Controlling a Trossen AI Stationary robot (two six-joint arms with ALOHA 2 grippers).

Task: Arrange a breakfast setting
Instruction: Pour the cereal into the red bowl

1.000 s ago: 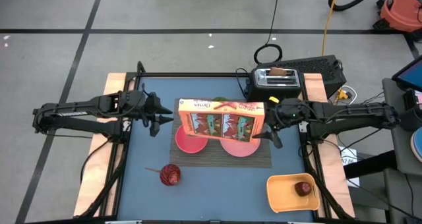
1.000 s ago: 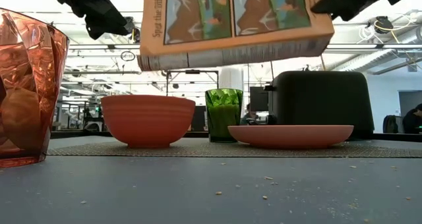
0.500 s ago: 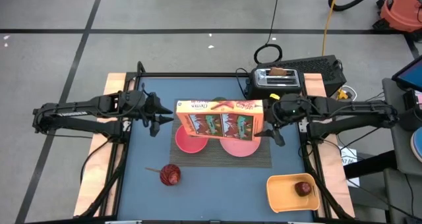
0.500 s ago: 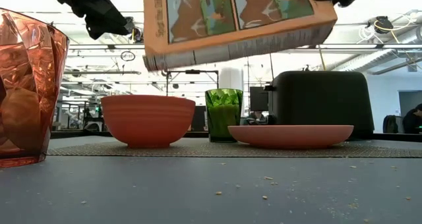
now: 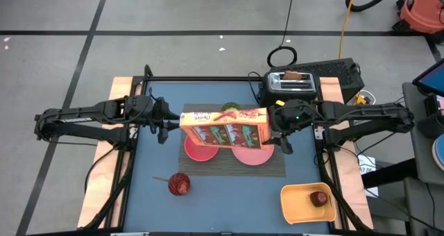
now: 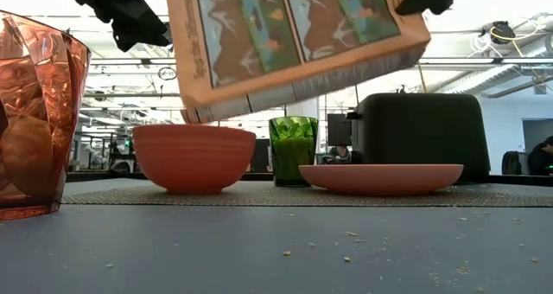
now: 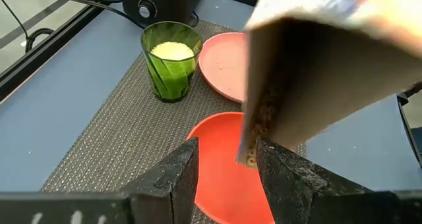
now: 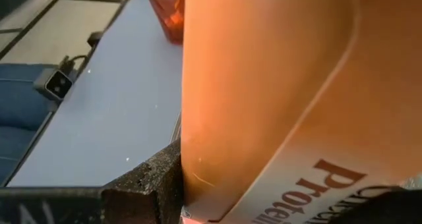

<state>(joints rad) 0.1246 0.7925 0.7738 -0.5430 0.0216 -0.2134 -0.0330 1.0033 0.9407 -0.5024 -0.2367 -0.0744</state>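
Observation:
My right gripper [image 5: 275, 127] is shut on the Cheerios cereal box [image 5: 225, 127], held in the air above the pink-red bowl [image 5: 200, 150] and the pink plate [image 5: 251, 154] on the dark striped placemat [image 5: 277, 168]. The box tilts, its open left end [image 7: 254, 128] low over the bowl [image 7: 224, 158]. My left gripper [image 5: 165, 125] is open and empty just left of that end. The toast [image 5: 295, 76] stands in the black toaster [image 5: 290, 87]. The apple [image 5: 319, 198] lies in the orange tray [image 5: 305, 203]. My right gripper pinches the box's right, closed end [image 8: 264, 151] between its two fingers [image 8: 148, 188], one on each broad face. The fingers come slanting down from the table's right, along the box's length. The box is lifted clear and tilts down toward the bowl at its left end [image 6: 203, 104].
A green cup [image 5: 229, 108] with pale contents stands on the placemat's far edge behind the bowl. A red tumbler [image 5: 178, 184] stands on the blue table near the front left, with a thin stick [image 5: 160, 179] beside it. Cables and a power strip lie beyond the toaster.
My right gripper has gone a little toward the table's left and turned about its wrist. The box has shifted left with it and tipped, its left end dropping toward the bowl while its right end stays high.

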